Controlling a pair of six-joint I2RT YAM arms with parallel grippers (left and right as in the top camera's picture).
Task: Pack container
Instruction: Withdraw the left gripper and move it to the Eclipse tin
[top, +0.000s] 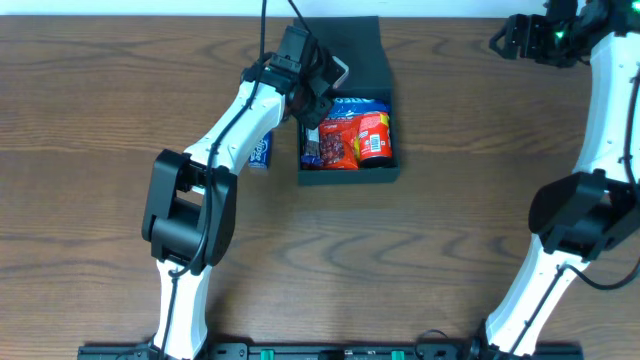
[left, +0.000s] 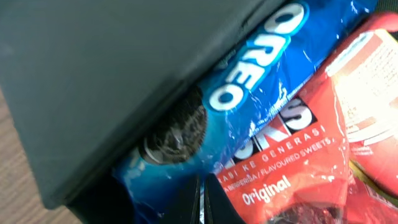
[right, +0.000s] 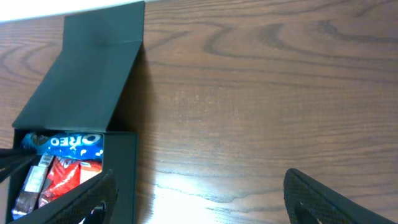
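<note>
The left pincer (left: 201, 202) was shut, its two tips pressed together with nothing between them. It pointed down into the open box at the lower middle of the left wrist view, and whether it touched the packets there could not be told. Just above the tips lay a blue Oreo packet (left: 261, 74), partly tucked under the dark lid. A red sweet packet (left: 298, 155) overlapped it at the right of that view.

The right pincer (right: 205, 208) stood wide open and held nothing. It hung over bare worktop (top: 450, 250), well apart from the box, in the upper right of the overhead picture.

The box (top: 348, 176) sat at the upper middle of the overhead picture, its flap lid (top: 350, 45) folded back toward the top edge. Inside were the blue packet, the red packets and a dark bar (top: 311, 148) along the left wall, so most of the packing looked done.

One small blue and white packet (top: 262, 150) lay on the worktop just left of the box, half hidden by the left arm. By my reading, that packet had yet to go in, and the lid had yet to be closed.
</note>
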